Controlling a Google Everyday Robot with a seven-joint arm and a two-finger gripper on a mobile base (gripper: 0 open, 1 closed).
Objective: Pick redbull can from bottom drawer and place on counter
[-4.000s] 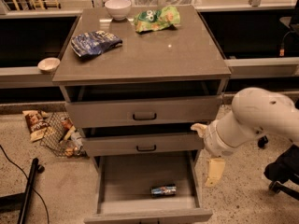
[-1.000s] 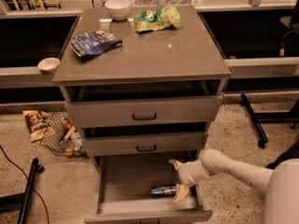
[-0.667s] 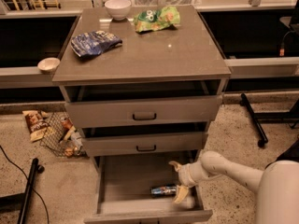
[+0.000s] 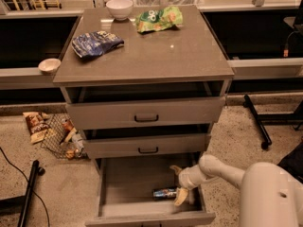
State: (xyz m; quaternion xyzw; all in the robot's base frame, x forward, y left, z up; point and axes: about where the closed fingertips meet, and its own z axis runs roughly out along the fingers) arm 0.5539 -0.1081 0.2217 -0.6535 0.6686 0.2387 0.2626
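Observation:
The redbull can lies on its side on the floor of the open bottom drawer, near the right wall. My gripper reaches down into the drawer from the right, just right of the can's end. One finger is behind the can and the other finger in front of it, so the gripper is open and not closed on the can. The counter is the grey-brown top of the cabinet above.
On the counter are a dark blue snack bag, a green snack bag and a white bowl. A small white bowl sits on the left ledge. Two closed drawer fronts overhang the open drawer. A wire basket and litter lie on the floor at left.
The arm has come down from beside the cabinet into the bottom drawer. In the last second it has barely moved; the can lies where it was.

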